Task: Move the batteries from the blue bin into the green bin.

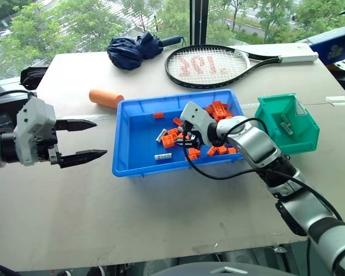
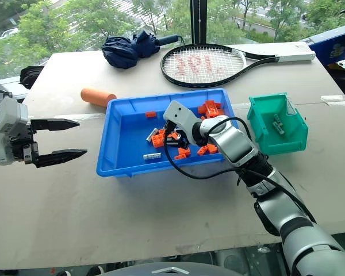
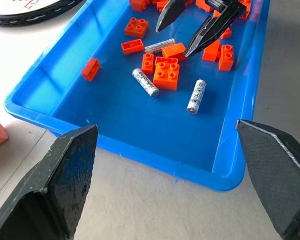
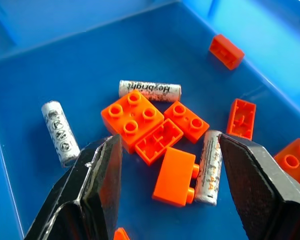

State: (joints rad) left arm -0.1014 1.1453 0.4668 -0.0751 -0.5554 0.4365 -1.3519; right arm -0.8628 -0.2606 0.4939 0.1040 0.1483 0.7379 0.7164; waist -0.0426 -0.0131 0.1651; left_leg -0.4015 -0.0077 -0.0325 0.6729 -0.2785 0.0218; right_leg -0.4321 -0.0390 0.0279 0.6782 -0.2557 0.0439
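Observation:
The blue bin (image 1: 138, 155) sits mid-table and holds three grey-silver batteries (image 4: 149, 90) among orange bricks (image 4: 132, 117). One battery (image 4: 209, 166) lies beside a brick, between the spread fingers of my right gripper (image 4: 168, 145). That gripper is open and empty, low over the brick pile (image 1: 184, 138). Off the bin's left side, above bare table, my left gripper (image 1: 100, 138) is open and empty. To the right of the blue bin stands the green bin (image 1: 302, 141), with two batteries (image 1: 286, 124) inside.
An orange cylinder (image 1: 106, 98) lies by the blue bin's far left corner. A tennis racket (image 1: 213, 66) and a folded navy umbrella (image 1: 135, 49) lie at the back of the table. More bricks (image 1: 218, 109) pile up in the bin's far right corner.

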